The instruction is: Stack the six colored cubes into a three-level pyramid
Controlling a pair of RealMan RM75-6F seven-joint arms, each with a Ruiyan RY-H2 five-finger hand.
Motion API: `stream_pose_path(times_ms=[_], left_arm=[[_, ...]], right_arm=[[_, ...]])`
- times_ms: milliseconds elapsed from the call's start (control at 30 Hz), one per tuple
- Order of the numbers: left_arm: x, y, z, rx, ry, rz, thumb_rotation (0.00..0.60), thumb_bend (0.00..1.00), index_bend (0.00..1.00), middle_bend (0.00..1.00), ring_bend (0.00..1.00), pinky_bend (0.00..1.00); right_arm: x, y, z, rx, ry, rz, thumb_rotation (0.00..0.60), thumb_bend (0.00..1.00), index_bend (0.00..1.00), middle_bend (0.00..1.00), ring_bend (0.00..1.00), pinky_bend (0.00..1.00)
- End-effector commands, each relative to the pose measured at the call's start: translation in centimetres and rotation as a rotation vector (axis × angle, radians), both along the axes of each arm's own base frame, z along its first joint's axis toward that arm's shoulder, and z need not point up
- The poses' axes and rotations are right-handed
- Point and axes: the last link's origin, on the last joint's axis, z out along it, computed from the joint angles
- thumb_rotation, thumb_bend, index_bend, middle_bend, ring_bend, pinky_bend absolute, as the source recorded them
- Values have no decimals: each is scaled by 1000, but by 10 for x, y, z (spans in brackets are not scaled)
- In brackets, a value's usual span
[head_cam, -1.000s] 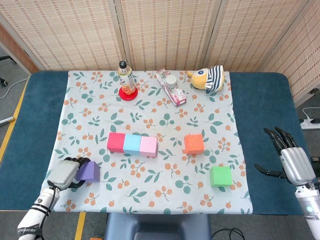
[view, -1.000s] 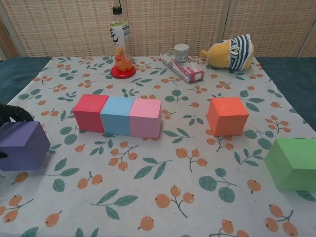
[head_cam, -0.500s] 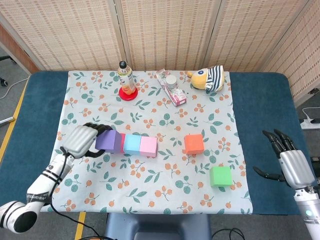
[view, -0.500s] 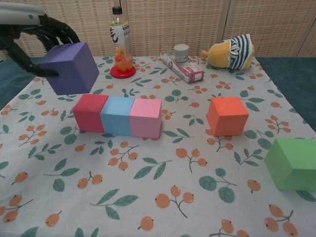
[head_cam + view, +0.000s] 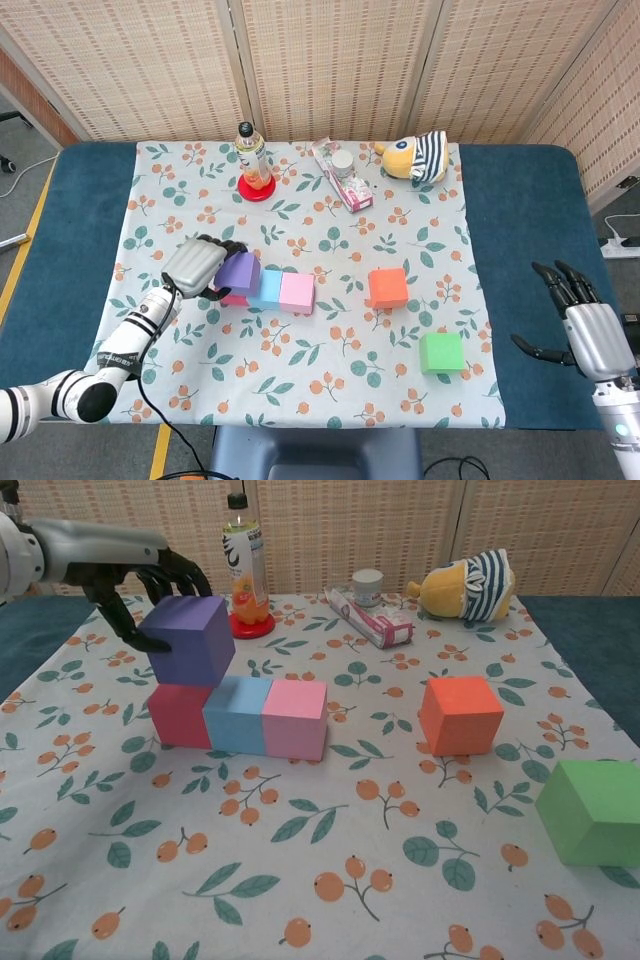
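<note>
My left hand [image 5: 196,266] [image 5: 140,578] grips the purple cube [image 5: 238,273] [image 5: 188,640], holding it on or just above the red cube [image 5: 178,715], over its seam with the light blue one. Red, light blue [image 5: 237,713] [image 5: 265,289] and pink [image 5: 295,718] [image 5: 297,292] cubes form one row on the cloth. An orange cube [image 5: 387,287] [image 5: 460,714] sits apart to the right. The green cube [image 5: 441,352] [image 5: 596,811] lies near the front right. My right hand [image 5: 583,323] hovers open off the cloth's right edge, seen only in the head view.
At the back of the floral tablecloth [image 5: 290,395] stand a drink bottle on a red coaster [image 5: 253,161] [image 5: 245,568], a small jar beside a flat packet [image 5: 342,173] [image 5: 371,610], and a striped plush toy [image 5: 416,158] [image 5: 468,583]. Blue table surface [image 5: 520,210] flanks the cloth.
My left hand lifted the purple cube from the cloth's front left corner, carried it right and brought it over the left end of the row. The right hand barely drifted.
</note>
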Motion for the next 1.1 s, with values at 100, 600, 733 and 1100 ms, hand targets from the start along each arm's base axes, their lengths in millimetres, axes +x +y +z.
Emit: stream_pose_path(times_ms=[100,600,733,1100], left_arm=[[-3,3,-8,-6,22,6,600,337,277,385,357,260],[1,7,-21,8,59,-9,600,335,273,383,349,248],[1,7,-25,2,65,-1,600,336,266,383,349,248],[4,7,-30,-3,68,11,600,337,257,367,334,244]], right_arm=[[0,1,1,-2,1,0,445,95,0,129,0,112],[-2,0,1,-2,4,-13,446,95,0,129,0,112],[-3,0,1,-2,3,-16,445,94,0,129,0,112],[-6,-1,1,-2,1,-22,445,95,0,129,0,112]])
